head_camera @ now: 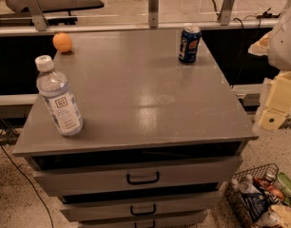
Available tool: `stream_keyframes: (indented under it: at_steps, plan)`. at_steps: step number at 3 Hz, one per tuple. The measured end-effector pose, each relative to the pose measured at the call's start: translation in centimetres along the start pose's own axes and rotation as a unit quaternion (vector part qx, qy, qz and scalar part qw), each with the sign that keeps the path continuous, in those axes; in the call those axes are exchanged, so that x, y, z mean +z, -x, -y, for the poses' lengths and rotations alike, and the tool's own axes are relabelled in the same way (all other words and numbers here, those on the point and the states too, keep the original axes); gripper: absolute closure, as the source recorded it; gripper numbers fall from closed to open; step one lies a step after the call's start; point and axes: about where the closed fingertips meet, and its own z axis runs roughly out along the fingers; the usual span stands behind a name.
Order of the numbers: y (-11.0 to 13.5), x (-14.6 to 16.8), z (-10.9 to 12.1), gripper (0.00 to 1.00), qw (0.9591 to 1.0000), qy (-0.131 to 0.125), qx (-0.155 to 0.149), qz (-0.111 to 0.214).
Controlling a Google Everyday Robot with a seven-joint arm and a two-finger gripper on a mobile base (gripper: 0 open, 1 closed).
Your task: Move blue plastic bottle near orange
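Observation:
The blue plastic bottle [58, 96] stands upright near the front left corner of the grey cabinet top [145, 89]; it is clear, with a white cap and a pale label. The orange [63, 42] sits at the far left corner of the top, well behind the bottle. My gripper [277, 110] is at the right edge of the view, beyond the cabinet's right side, far from both and holding nothing that I can see.
A blue soda can [189, 43] stands at the far right of the top. Drawers with black handles [143, 178] face front. A wire basket [259, 196] with bottles and packets sits on the floor at lower right. A rail [136, 27] runs behind the cabinet.

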Motion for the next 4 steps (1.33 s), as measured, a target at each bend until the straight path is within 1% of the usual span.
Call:
stream_keyframes:
  at_steps: [1,2,3,4]
  plan:
    - [0.0,0.0,0.0,0.00,1.0000,0.000,0.000,0.000]
    - [0.8,0.9,-0.1,0.00,0.9996,0.013,0.001,0.026]
    - [4.4,5.0,-1.1,0.00,0.9948,0.051,-0.014,0.087]
    - [10.1,8.4,-2.0,0.00,0.9818,0.077,-0.042,0.168]
